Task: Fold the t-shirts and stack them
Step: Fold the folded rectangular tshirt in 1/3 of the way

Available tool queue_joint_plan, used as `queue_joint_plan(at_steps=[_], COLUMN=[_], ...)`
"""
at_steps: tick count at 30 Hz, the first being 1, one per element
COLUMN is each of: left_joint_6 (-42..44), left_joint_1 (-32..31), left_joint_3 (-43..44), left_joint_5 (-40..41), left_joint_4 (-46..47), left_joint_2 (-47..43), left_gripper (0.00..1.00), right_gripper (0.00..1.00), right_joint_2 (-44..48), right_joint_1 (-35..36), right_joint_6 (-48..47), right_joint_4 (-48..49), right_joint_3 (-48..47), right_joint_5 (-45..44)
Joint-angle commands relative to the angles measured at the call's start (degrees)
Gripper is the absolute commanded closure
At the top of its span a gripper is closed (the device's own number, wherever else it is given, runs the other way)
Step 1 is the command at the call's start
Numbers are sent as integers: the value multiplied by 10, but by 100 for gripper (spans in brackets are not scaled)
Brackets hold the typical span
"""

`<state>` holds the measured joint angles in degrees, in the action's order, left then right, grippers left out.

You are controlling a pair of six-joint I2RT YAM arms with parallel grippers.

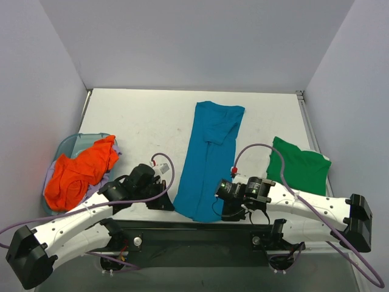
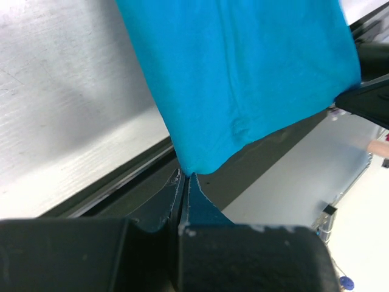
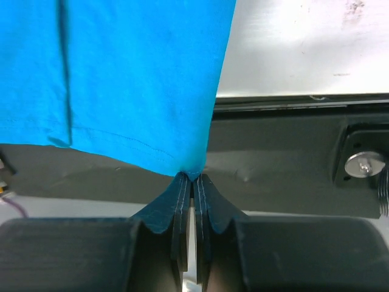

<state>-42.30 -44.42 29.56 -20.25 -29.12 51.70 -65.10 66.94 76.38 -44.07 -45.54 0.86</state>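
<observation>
**foldfan:** Your left gripper (image 2: 184,176) is pinched tight on one near corner of the teal t-shirt (image 1: 209,158), and your right gripper (image 3: 193,177) is clamped on the other. The shirt lies lengthwise mid-table, folded narrow, with its hem over the dark rail (image 3: 285,158).

**rigwatcher:** Looks like the end-to-end fold to me. You'd want to lift both corners evenly and carry them toward the collar. The green t-shirt (image 1: 301,167) sits folded on the right, and the orange t-shirt (image 1: 79,173) is heaped in the basket (image 1: 68,142) on the left. Scuffed white table (image 1: 140,121), plain pale walls (image 1: 194,42).
</observation>
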Motion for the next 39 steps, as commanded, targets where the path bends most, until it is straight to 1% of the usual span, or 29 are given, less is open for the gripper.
queue_joint_plan(at_steps=[1, 8, 12, 19, 21, 26, 30, 32, 33, 37, 39], left_joint_6=[-28, -40, -34, -6, -1, 18, 28, 35, 37, 56, 64], left_joint_1=[-2, -1, 2, 39, 53, 77, 113, 130, 134, 143, 146], left_joint_3=[44, 70, 92, 141, 157, 198, 231, 259, 271, 357, 380], left_joint_5=[16, 21, 25, 8, -4, -30, -45, -55, -59, -67, -61], left_joint_4=[-31, 23, 54, 105, 119, 146, 163, 174, 175, 152, 145], left_joint_2=[-24, 19, 65, 143, 174, 240, 296, 319, 348, 424, 458], left_gripper=[100, 100, 100, 100, 100, 100, 100, 100, 100, 100, 100], right_gripper=[100, 100, 100, 100, 100, 100, 100, 100, 100, 100, 100], right_joint_2=[22, 9, 4, -22, -34, -88, -142, -162, -184, -244, -280], right_joint_1=[7, -4, -30, -144, -161, -213, -266, -283, -298, -334, -348], right_joint_6=[25, 28, 14, -72, -99, -150, -200, -218, -226, -268, -281], right_joint_4=[-79, -85, -85, -81, -77, -68, -59, -52, -51, -49, -49], right_joint_3=[-39, -74, -85, -118, -129, -171, -203, -218, -234, -282, -310], right_joint_5=[-51, -103, -127, -139, -140, -140, -133, -129, -127, -119, -116])
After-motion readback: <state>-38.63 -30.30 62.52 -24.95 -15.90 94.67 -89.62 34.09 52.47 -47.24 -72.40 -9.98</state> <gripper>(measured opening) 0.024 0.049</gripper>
